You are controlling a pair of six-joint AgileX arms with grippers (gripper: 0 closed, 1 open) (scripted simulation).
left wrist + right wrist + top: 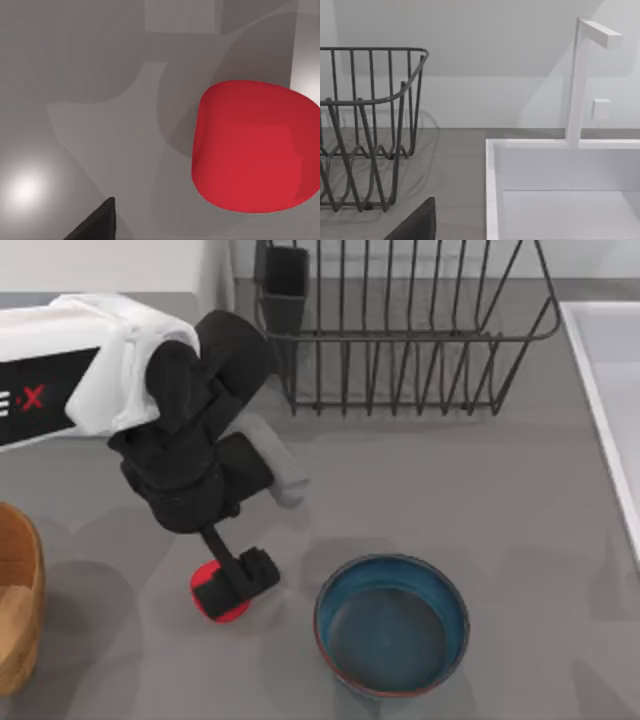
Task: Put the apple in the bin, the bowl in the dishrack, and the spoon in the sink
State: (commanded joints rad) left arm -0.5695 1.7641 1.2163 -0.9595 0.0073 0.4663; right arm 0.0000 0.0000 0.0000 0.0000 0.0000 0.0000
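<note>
Left gripper (238, 585) low over the apple (222, 596), which sits on the table left of the bowl (392, 624), bin (18, 610) at the left edge. Fingers are above the fruit and off to one side; they do not grip it. Best centre both pads across its widest part before closing; wrist view shows apple (255, 147) off-centre.

Red apple (213, 592) on the grey tabletop toward the left, partly covered from above, just left of the bowl (392, 624); seen close in the left wrist view (255, 147) as a smooth rounded red body. Teal-blue bowl upright and empty, reddish-brown rim, near the front edge. Tan wooden bin (18, 610) at the far left edge. Black wire dishrack (400, 330) at the back, cutlery cup at its left corner. White sink (610, 390) along the right edge.
</note>
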